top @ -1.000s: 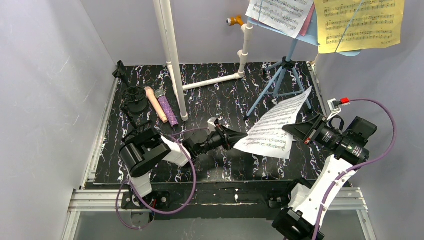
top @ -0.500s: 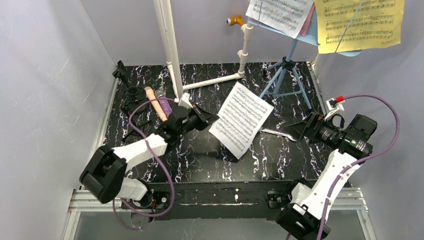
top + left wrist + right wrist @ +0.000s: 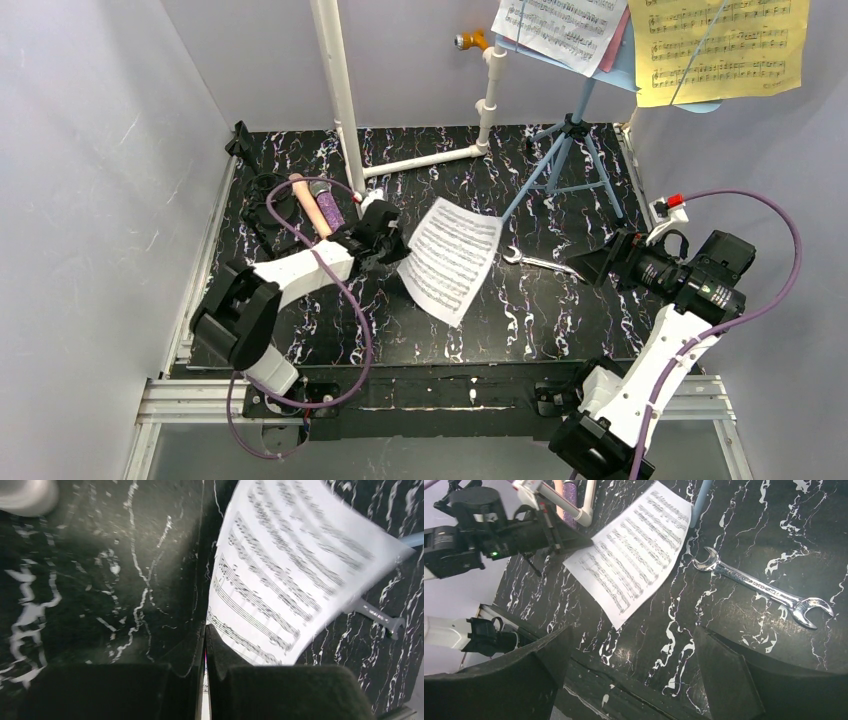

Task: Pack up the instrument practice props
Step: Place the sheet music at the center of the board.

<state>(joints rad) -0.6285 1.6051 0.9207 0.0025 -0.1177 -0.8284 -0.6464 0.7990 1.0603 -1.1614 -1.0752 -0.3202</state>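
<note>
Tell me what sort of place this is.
Likely a walled robot test cell staged as a music practice corner: two arms bolted at a black marbled table, a light-blue music stand, a sheet-music page.

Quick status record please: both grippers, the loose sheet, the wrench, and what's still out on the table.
left gripper: shut on the sheet, pinching its edge
sheet: tilted over the table, mid-table
right gripper: open, empty, pointing at the wrench
wrench: flat on the table, between sheet and right gripper
peach mic, purple mic: lying side by side, far left
stand: upright, back right, pages on it
</note>
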